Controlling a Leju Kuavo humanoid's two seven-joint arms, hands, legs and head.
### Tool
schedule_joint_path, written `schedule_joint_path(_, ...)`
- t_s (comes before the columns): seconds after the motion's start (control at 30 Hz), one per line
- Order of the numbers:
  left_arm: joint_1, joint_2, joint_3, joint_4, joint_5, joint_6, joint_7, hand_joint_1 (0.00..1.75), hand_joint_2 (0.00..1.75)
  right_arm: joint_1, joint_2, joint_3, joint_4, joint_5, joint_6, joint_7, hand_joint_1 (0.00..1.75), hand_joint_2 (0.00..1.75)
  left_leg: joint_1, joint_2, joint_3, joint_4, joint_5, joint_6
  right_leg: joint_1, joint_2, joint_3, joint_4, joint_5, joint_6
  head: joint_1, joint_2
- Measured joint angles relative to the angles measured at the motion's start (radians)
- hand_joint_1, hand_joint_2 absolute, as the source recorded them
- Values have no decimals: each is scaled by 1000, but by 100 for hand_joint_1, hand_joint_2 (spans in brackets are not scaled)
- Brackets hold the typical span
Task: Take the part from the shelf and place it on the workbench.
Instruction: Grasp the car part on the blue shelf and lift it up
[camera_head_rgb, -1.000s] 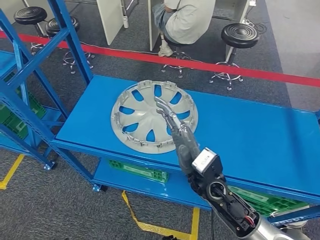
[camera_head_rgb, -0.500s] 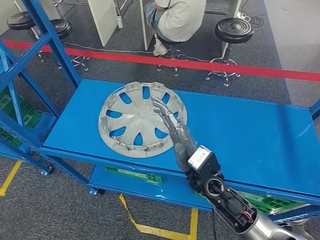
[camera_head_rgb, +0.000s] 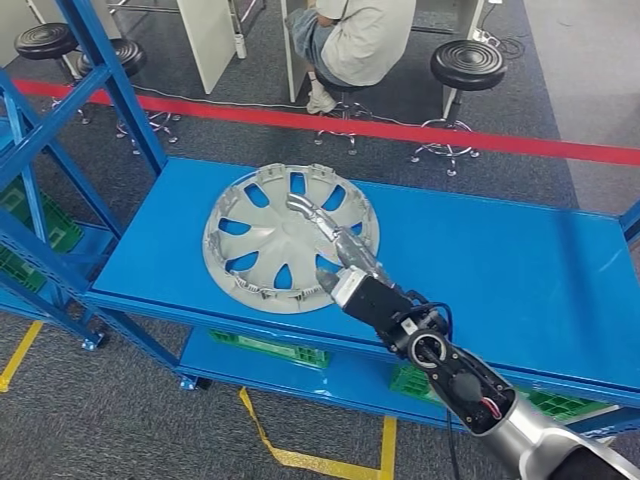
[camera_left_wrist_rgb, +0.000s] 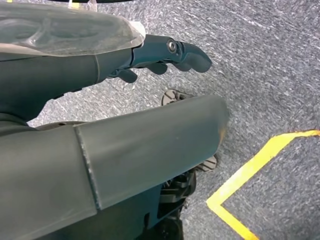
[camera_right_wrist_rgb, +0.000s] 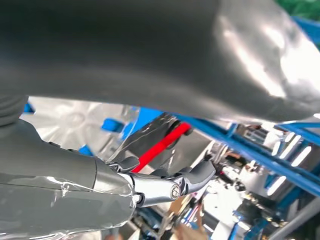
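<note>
Reaching over the grey hubcap (camera_head_rgb: 290, 238) on the blue shelf (camera_head_rgb: 498, 265), the right hand (camera_head_rgb: 343, 255) extends its fingers (camera_head_rgb: 306, 210), holding nothing.

Wheel cover (camera_head_rgb: 272, 235) lies flat on shelf (camera_head_rgb: 490, 260), left part; right robot hand (camera_head_rgb: 340, 250) over its right side; stools (camera_head_rgb: 468, 65), seated person (camera_head_rgb: 355, 40) behind.

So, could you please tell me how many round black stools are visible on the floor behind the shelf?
3: two stools at far left, one stool at right beside the seated person. Others may be hidden.
</note>
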Motion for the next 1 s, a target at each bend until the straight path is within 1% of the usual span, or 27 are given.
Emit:
schedule_joint_path(0.07,-1,0,0,0,-1,-2,0,0,0,-16,-10,-4,22,14,9,20,0,175,0,0,0,0,0,0,0,0,0,-1,1,1,0,0)
schedule_joint_path(0.17,-3,0,0,0,-6,-6,5,0,0,-54,-30,-5,62,63,30,87,0,175,0,0,0,0,0,0,-2,0,0,-2,1,2,0,0)
schedule_joint_path(0.27,-7,0,0,0,-8,-10,16,0,0,-117,-54,-3,117,125,54,154,0,175,0,0,0,0,0,0,-3,0,1,-2,2,2,0,0)
schedule_joint_path(0.5,-15,-2,0,0,-6,-12,22,0,0,-270,-88,14,270,222,91,232,0,175,0,0,0,0,1,1,-4,0,1,-2,2,2,0,0)
schedule_joint_path(0.63,-20,-2,0,0,-5,-13,30,0,0,-376,-91,39,386,275,121,255,0,175,0,0,0,1,1,1,-4,0,1,-2,2,2,0,0)
schedule_joint_path(0.77,-26,-3,-1,0,-8,-19,32,0,0,-473,-91,87,506,345,166,265,0,175,0,-1,0,1,1,1,-4,0,1,-2,2,2,0,0)
schedule_joint_path(0.87,-30,-3,-1,0,-11,-23,32,0,0,-518,-91,123,574,373,190,270,0,175,0,-1,0,1,1,1,-4,-1,1,-2,2,2,0,0)
schedule_joint_path(1.0,-33,-4,-2,0,-13,-24,32,0,0,-554,-91,158,643,378,204,269,0,175,0,-1,-1,1,1,1,-4,-1,1,-2,2,2,0,0)
